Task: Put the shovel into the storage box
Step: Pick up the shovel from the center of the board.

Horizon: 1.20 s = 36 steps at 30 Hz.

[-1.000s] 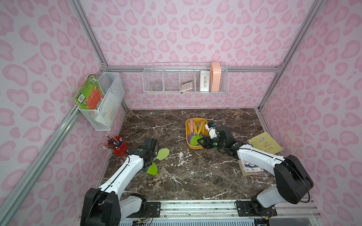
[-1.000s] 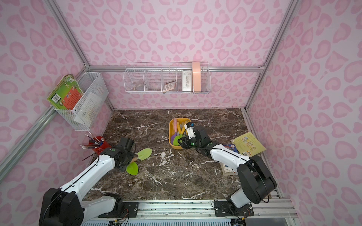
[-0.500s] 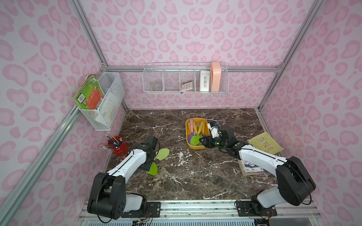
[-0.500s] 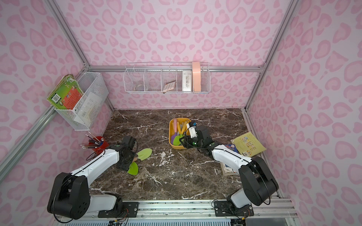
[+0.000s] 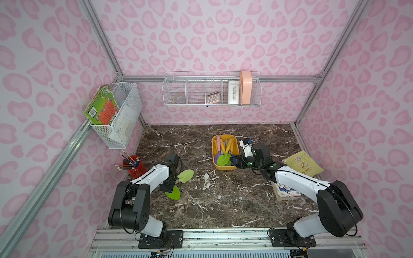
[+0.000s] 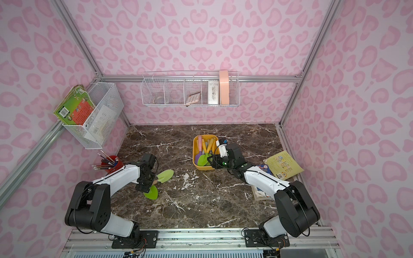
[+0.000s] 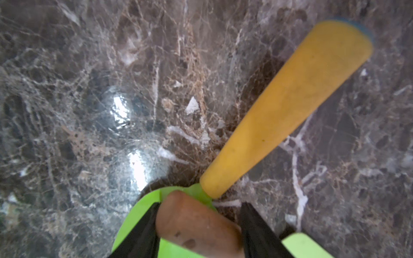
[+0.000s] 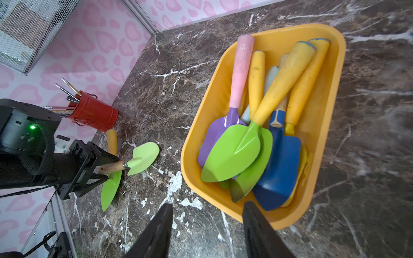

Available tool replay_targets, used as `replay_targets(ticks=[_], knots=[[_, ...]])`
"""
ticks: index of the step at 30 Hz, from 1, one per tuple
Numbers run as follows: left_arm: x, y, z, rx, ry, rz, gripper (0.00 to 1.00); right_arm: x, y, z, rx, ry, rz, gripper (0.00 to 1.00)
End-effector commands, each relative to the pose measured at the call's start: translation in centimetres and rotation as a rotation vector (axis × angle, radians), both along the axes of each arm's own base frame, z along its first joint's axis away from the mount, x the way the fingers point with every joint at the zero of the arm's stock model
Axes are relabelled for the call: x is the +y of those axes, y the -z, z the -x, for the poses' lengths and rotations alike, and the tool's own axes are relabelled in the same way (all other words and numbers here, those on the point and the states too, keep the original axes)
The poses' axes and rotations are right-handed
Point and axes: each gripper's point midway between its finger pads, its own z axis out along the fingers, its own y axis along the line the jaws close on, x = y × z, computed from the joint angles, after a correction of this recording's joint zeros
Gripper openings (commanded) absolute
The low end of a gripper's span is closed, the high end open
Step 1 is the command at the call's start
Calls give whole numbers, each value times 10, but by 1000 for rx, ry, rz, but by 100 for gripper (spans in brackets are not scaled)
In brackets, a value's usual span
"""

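Right hand [image 5: 237, 161] beside shovel-filled storage box [image 5: 224, 168]

A shallow orange-yellow storage box [image 5: 224, 168] is sitting toward the far middle of the marble table [image 5: 223, 201], holding a heap of toy shovels [image 8: 241, 143] with pink and yellow handles. Well apart on the left, a wooden-handled shovel [image 5: 185, 175] with a pale green blade is lying between the left gripper's closing fingers, its handle crossing over a yellow-handled shovel [image 7: 288, 105] at the neck of its green blade.

Arms [image 5: 156, 176]: white shells, black joints
Bases [image 5: 176, 236]: black plates, visible screws
Cables [image 8: 48, 154]: thin, black, looping
Right gripper [image 8: 209, 203]: black tapered fingers
Left wrist [image 8: 32, 127]: green light
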Motion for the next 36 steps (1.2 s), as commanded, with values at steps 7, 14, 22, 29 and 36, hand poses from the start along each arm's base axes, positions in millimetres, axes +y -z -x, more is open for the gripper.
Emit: replay_targets(ticks=[7, 14, 22, 29, 36], knots=[[-1, 0, -2, 18, 31, 3, 38, 1, 0, 2, -2, 1, -27, 53], [-6, -7, -11, -1, 72, 22, 17, -3, 3, 5, 2, 11, -27, 53], [-21, -22, -29, -62, 153, 90, 0, -6, -2, 15, -22, -2, -38, 53], [-43, -42, -47, -130, 278, 176, 0, -8, -10, 27, -64, -23, -51, 54], [-67, -67, -55, -199, 410, 193, 0, -7, -26, 41, -115, -66, -89, 54]])
